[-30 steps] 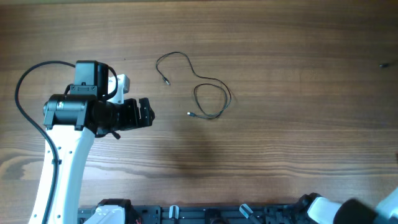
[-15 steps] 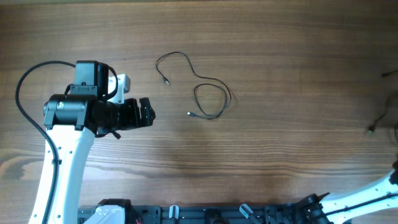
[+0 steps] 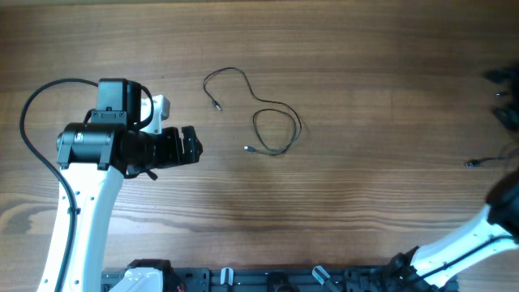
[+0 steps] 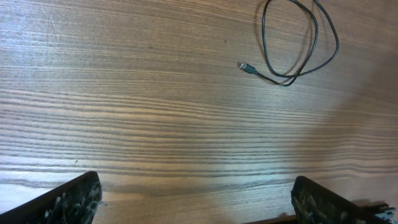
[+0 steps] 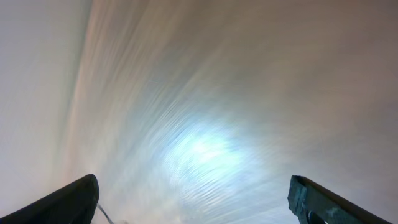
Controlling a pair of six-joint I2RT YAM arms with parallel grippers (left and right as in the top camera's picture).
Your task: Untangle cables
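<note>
Overhead view shows the cable (image 3: 276,130) lying in loose loops on the counter (image 3: 340,227) near the released left tool (image 3: 190,146), probably laid aside once separated; the right tool (image 5: 196,202) is released too.

You get little from the right wrist view: the table (image 5: 205,112) is a streaked smear. Only the tips of the right gripper (image 5: 193,193) fingers show in the bottom corners, set wide apart. From overhead, the right arm (image 3: 486,231) is blurred and cut by the right edge, and the second cable (image 3: 480,162) runs off that edge. You cannot identify the dark smudge (image 3: 504,77) above it. The left wrist view clips the top of the looped cable (image 4: 301,46).
</note>
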